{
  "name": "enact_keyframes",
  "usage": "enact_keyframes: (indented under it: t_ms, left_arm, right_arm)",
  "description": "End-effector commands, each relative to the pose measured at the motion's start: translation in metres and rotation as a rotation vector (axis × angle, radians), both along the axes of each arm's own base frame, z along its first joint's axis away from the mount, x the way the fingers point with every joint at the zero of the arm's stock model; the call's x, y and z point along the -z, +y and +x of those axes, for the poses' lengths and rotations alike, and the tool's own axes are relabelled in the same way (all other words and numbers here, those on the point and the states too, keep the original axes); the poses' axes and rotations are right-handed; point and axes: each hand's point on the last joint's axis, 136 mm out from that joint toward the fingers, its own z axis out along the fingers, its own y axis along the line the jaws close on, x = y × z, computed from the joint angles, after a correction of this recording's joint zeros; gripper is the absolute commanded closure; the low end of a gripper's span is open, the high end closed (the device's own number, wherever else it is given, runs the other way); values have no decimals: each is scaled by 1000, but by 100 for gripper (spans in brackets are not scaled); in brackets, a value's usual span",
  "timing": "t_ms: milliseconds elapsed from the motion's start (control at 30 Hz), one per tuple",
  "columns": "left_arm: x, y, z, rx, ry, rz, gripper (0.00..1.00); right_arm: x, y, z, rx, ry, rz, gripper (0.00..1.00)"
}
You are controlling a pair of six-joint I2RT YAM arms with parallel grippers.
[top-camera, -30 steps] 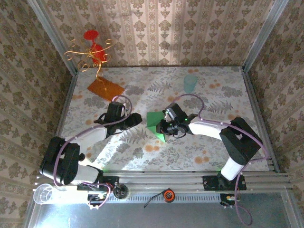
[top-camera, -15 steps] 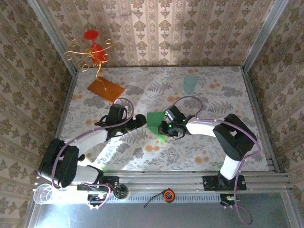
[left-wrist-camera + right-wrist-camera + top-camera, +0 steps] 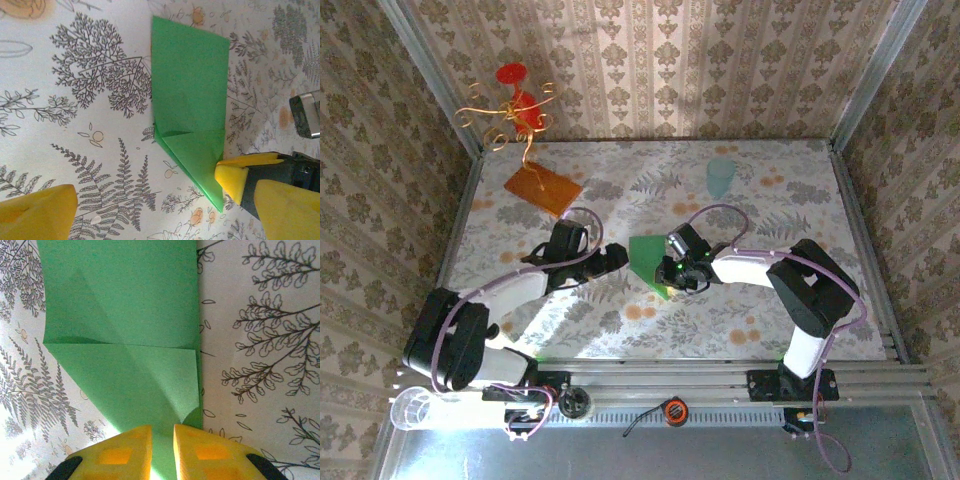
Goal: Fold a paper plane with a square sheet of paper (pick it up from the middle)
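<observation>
The green paper [image 3: 646,258] lies flat mid-table, folded into a long strip with one pointed end; that is the paper plane as it stands. In the left wrist view the paper [image 3: 190,95] points toward the camera. My left gripper [image 3: 160,220] hovers open just by the paper's left edge, and its yellow pads [image 3: 35,215] stand wide apart with nothing between them. My right gripper [image 3: 162,452] has its yellow pads almost together. Its tips rest on the pointed end of the paper [image 3: 125,315], and green shows through the slit. In the top view the left gripper [image 3: 612,262] and the right gripper [image 3: 670,270] flank the paper.
An orange-brown board [image 3: 542,187] lies at the back left, below a red and gold wire ornament [image 3: 516,108]. A pale teal cup [image 3: 720,176] stands at the back right. Patterned walls close the table on three sides.
My left gripper has opened wide and slid slightly toward the paper's near end. The right gripper stays on the paper, with its arm shifted a little left.
</observation>
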Motion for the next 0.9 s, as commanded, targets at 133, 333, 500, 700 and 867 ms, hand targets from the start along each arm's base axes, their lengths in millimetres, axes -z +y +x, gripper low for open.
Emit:
enact_keyframes:
  t_ms: [133, 333, 500, 700, 867]
  left_arm:
    - [1, -23, 5, 18, 87, -73, 29]
    - [12, -29, 14, -52, 130, -47, 49]
    - [24, -32, 19, -94, 164, -42, 54]
    - [33, -44, 29, -90, 188, -50, 61]
    - [37, -43, 40, -118, 168, -23, 67]
  right_arm:
    - [32, -16, -12, 34, 69, -54, 79]
    - [35, -15, -14, 35, 77, -28, 79]
    - [34, -18, -15, 39, 78, -22, 80]
    - [30, -21, -19, 24, 83, -7, 80]
    - [29, -18, -17, -10, 99, 2, 81]
